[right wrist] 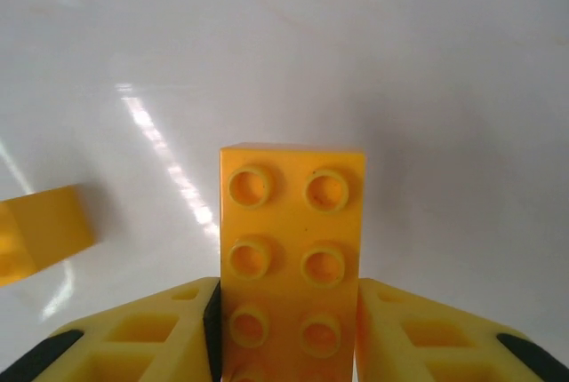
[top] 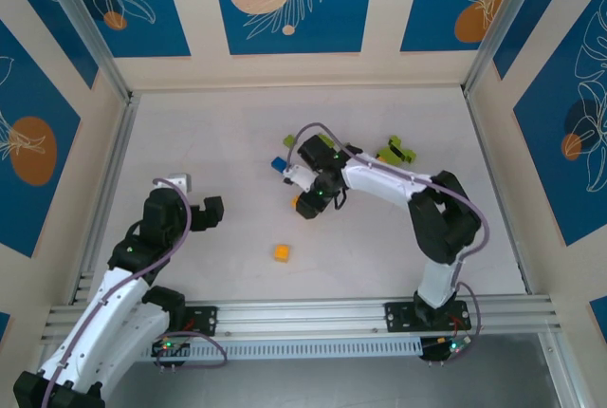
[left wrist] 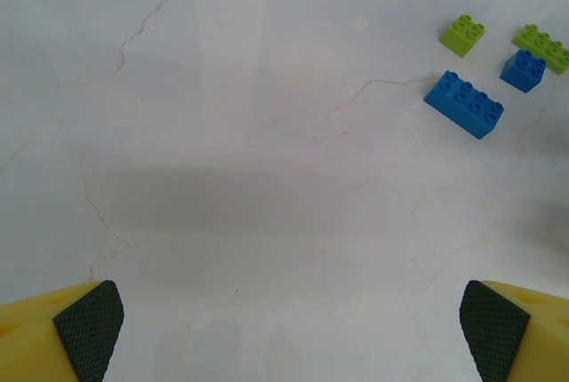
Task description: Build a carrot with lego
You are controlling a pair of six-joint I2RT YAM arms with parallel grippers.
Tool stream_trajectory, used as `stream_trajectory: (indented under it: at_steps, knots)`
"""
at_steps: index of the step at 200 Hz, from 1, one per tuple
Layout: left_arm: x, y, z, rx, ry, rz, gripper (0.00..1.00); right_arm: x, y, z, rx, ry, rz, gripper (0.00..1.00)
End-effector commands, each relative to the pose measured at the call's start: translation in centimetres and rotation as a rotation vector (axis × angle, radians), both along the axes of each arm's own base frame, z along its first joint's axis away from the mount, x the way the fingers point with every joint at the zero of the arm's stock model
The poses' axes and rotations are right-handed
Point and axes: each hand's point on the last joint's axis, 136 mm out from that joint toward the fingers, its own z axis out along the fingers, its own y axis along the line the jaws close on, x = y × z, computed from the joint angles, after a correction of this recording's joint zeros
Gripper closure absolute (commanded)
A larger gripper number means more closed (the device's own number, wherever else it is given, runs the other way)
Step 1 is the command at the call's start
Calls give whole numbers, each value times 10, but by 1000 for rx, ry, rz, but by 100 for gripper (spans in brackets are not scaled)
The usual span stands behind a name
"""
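White desk inside blue-panelled walls, two arms.
Left tool spread wide over bare desk; right tool pinches an orange brick by its long sides, mid-desk. Best grip squarely, then lift level, studs up.

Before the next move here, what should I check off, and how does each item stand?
1. Right pincer shut on the long orange studded plastic brick: ok, its fingers press both sides.
2. Brick straight in the grip: ok, its sides run along the fingers.
3. Brick lifted off the white table: ok.
4. Left pincer open, nothing between its pads: ok.
5. Small orange plastic brick free to pick: ok, it lies alone.
6. Carrot finished: not ok, a square lime green plastic brick lies loose.
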Motion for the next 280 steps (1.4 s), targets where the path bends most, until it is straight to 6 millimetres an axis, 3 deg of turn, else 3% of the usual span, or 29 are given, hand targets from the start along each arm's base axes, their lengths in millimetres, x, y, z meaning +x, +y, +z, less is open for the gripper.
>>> stream_trajectory:
  at_steps: [1,36,120,280]
  knots:
    - [1,10,-4,35,25,36,0,-42,4,12,-10,34,53,60]
    - [1,12,-4,33,28,46,0,-76,18,18,-18,39,133,60]
    - [1,10,-7,27,40,37,0,-101,41,-7,-32,96,216,62]
    - [3,8,-6,17,34,28,0,-110,47,-29,-57,129,237,63]
